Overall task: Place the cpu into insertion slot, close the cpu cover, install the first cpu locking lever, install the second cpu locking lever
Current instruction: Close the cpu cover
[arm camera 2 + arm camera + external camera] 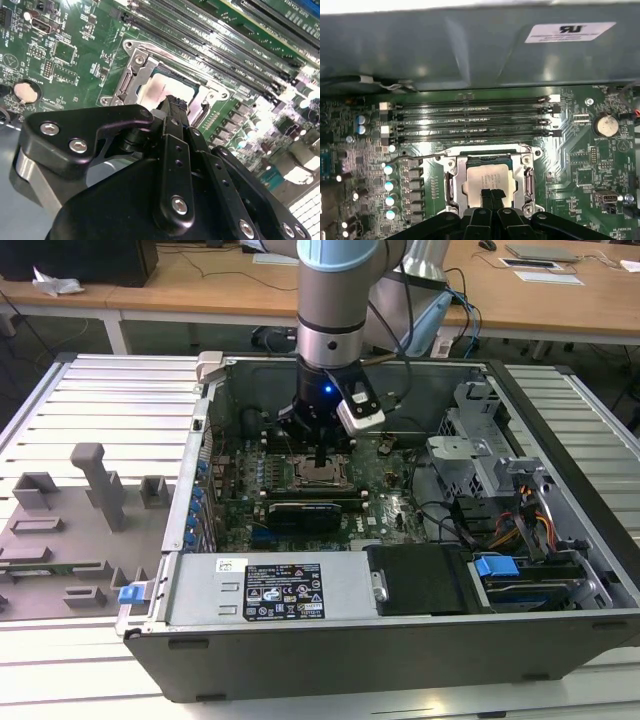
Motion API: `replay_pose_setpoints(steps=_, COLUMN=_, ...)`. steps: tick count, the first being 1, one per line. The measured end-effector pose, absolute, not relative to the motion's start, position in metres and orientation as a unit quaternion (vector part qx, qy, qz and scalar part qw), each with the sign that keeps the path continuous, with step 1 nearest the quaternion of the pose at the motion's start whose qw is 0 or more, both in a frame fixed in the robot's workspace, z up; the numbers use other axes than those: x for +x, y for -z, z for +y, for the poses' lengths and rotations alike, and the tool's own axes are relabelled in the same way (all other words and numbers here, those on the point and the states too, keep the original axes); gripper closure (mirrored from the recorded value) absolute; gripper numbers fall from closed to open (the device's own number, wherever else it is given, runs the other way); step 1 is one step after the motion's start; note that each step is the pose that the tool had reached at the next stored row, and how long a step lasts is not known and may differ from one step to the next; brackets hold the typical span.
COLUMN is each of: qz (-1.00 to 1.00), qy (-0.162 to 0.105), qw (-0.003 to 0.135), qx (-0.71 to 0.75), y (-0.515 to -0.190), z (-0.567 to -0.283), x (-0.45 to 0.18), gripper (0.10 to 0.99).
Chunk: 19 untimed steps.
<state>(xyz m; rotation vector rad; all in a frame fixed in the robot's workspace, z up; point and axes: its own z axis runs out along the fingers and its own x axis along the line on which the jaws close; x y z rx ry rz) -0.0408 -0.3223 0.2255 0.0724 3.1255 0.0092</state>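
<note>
Both fingers of the gripper (pixel 492 197) were pressed flat together with nothing between them. Their joined tip stood over the insertion slot (pixel 485 159), at the side of it that faced away from the memory slots (pixel 470 120). The cpu (pixel 486 179) already lay inside the insertion slot, flat and square to it. Its silvery-tan top showed through the window of the cpu cover (pixel 527 180), which looked folded down around the chip. A thin wire locking lever (pixel 420 158) ran outward from one corner of the insertion slot; whether it was latched could not be told. In the exterior view the gripper (pixel 318 452) hung straight down over the insertion slot (pixel 318 476), inside the open computer case (pixel 200 592).

The step in hand was probably seating the cover or working a lever, with the closed tip used as a pusher. Doing that well would call for bearing on the metal frame rather than the chip's top. It would also call for pushing straight down so the tip could not skid off the insertion slot, and for keeping the force light, since a shifted chip could harm the socket. Whether the tip touched the cover or the chip could not be told.
</note>
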Motion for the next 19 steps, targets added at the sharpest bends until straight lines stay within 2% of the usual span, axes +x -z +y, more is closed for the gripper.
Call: replay_pose_setpoints(steps=19, qz=1.000, qy=-0.003, qw=0.008, qx=-0.004, y=-0.217, z=-0.323, x=-0.058, gripper=0.980)
